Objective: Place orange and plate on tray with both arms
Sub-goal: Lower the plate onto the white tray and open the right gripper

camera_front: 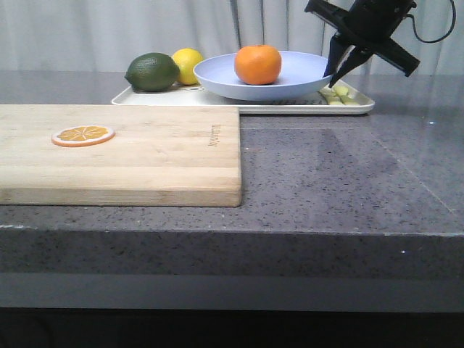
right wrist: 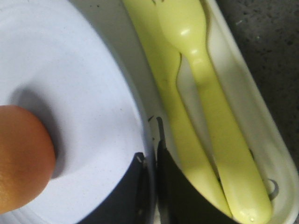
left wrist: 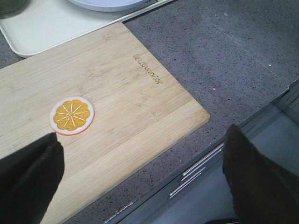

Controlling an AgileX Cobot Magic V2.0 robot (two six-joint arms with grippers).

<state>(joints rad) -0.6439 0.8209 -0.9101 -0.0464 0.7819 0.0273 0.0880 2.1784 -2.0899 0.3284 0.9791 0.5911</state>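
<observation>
The orange [camera_front: 258,64] sits in the pale lavender-blue plate [camera_front: 293,81], and the plate is held just above the white tray [camera_front: 239,108] at the back of the table. My right gripper [camera_front: 336,72] is shut on the plate's right rim. In the right wrist view one finger lies inside the plate [right wrist: 84,84] and the other outside, the right gripper [right wrist: 150,158] pinching the rim, with the orange [right wrist: 18,158] close by. My left gripper [left wrist: 140,137] is open and holds nothing. It hovers over the front corner of the cutting board and does not show in the front view.
A wooden cutting board [camera_front: 145,152] with an orange slice [camera_front: 83,135] lies front left. An avocado [camera_front: 152,72] and a lemon [camera_front: 190,64] sit on the tray's left end. Yellow-green cutlery [right wrist: 201,70] lies along the tray's right rim [right wrist: 236,70].
</observation>
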